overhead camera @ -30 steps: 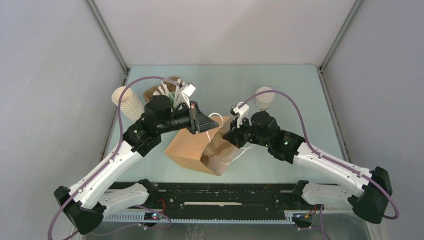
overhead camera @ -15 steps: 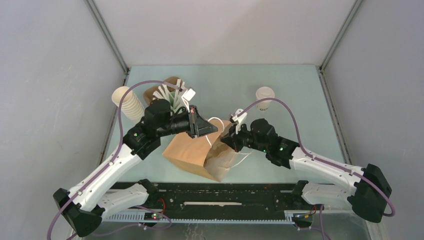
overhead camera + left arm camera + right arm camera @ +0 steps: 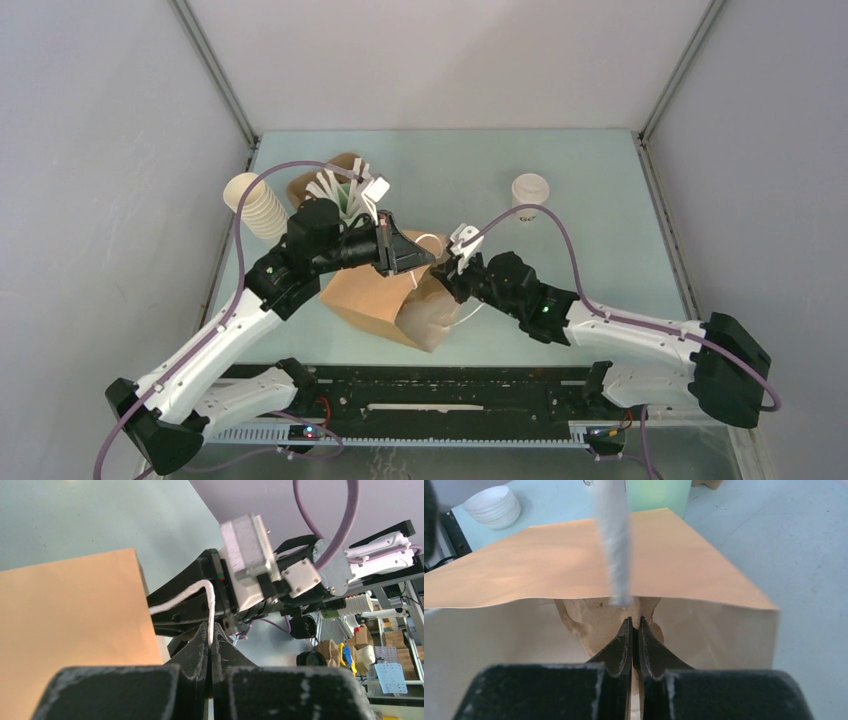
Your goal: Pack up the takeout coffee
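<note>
step: we hold paper bag (image 3: pixel 372 300) open (takeout coffee (image 3: pixel 530 190) waits toward bench (image 3: pixel 600 230) far-right corner)
left gripper (image 3: pixel 210 630): pinching handle (image 3: pixel 197 587)
right gripper (image 3: pixel 632 625): pinching cardboard cup holder inside bag
next: free one arm, fetch coffee

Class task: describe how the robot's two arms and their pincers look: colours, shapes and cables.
The left arm and right arm have white lower links, black joints and black bases. A purple cable loops along each. The left pincer and right pincer are matt black with two tapered fingers.
</note>
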Robot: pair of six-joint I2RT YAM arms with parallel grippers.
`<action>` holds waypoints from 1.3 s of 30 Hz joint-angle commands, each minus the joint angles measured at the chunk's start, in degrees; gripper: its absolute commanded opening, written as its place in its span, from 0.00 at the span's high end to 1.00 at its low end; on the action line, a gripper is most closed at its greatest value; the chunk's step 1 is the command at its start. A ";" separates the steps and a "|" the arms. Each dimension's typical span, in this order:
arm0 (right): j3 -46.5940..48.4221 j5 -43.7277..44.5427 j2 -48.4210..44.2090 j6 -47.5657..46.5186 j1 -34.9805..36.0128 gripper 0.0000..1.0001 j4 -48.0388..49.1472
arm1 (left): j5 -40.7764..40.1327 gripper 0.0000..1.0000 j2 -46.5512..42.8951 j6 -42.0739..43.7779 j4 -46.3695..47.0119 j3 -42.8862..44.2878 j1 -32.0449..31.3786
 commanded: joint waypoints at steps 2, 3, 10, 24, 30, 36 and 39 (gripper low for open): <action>-2.31 2.49 2.82 -1.26 2.69 0.92 12.11 | 0.01 1.00 -0.37 0.43 2.41 1.01 -0.28; -3.28 3.89 2.90 -0.91 3.09 0.92 14.12 | -0.12 1.00 -0.52 -0.07 3.29 0.69 -0.32; -3.92 10.29 -1.71 -0.42 3.27 0.92 11.13 | 1.90 1.00 1.20 -4.55 10.16 1.29 -0.32; -4.08 7.93 -4.43 1.06 3.33 0.91 3.95 | 6.43 1.00 4.46 -10.55 16.97 2.70 -0.39; -4.66 8.01 2.84 4.46 3.33 0.88 16.82 | 6.06 1.00 4.73 -10.82 16.97 3.02 -0.42; -4.64 7.06 4.05 1.99 3.28 0.79 16.29 | 5.73 1.00 3.89 -10.38 16.37 2.86 -0.38; -4.64 6.65 4.63 1.38 2.99 0.75 16.91 | 5.46 1.00 3.28 -10.30 16.36 2.30 -0.44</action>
